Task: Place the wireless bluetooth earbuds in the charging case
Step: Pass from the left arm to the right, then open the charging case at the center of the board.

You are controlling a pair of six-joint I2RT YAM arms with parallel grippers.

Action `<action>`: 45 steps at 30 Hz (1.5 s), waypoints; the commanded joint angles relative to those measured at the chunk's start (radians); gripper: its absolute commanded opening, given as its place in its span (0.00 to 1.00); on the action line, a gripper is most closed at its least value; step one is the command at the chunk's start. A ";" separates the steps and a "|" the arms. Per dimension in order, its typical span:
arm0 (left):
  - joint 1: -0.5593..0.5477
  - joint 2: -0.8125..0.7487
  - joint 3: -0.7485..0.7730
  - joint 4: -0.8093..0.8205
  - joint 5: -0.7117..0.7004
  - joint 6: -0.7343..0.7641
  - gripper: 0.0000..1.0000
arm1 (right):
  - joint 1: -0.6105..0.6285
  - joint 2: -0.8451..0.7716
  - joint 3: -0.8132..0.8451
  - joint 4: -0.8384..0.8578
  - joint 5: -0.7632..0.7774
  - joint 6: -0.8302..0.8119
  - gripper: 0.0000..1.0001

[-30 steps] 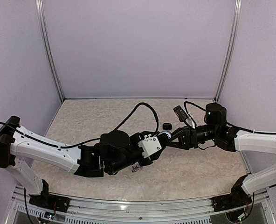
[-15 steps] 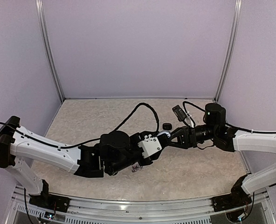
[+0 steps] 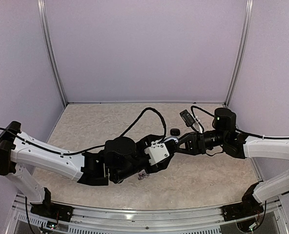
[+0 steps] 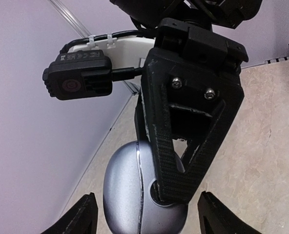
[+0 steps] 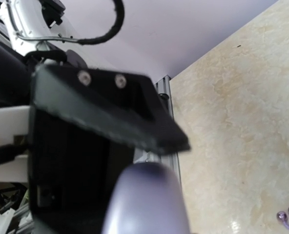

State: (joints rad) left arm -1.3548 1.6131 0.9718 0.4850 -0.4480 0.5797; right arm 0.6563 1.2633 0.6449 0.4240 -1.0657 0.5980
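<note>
The silver-grey charging case [image 4: 127, 195], closed along its seam, hangs above the table between both grippers. It also shows blurred and close in the right wrist view [image 5: 147, 200]. My right gripper [image 3: 177, 144] is shut on it; one black ribbed finger [image 4: 183, 146] presses on its side. My left gripper [image 4: 147, 217] is open, its fingertips standing wide on either side of the case without touching. Two silvery buds with pinkish tips [image 5: 288, 217] lie on the table, under the left arm in the top view [image 3: 143, 174]. A small black piece [image 3: 174, 131], perhaps black buds, lies behind the grippers.
The beige table [image 3: 110, 122] is walled by pale panels at the back and sides. A black cable [image 3: 144, 114] loops over the left arm. The right wrist camera [image 4: 78, 83] juts out close to the left gripper.
The right gripper with the case has edged slightly left toward the left gripper. The left arm and the buds have stayed put.
</note>
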 commanded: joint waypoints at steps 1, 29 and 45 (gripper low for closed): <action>-0.009 -0.035 -0.013 0.011 0.045 -0.065 0.76 | 0.009 -0.014 0.043 -0.061 0.021 -0.091 0.14; 0.200 -0.153 -0.002 -0.098 0.552 -0.525 0.73 | 0.120 -0.132 0.146 -0.396 0.234 -0.561 0.00; 0.261 -0.178 -0.017 -0.062 0.480 -0.574 0.66 | 0.134 -0.140 0.145 -0.418 0.197 -0.588 0.00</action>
State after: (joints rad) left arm -1.1378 1.4643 0.9443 0.3813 0.0998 0.0288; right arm 0.7723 1.1336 0.7677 0.0322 -0.8104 0.0257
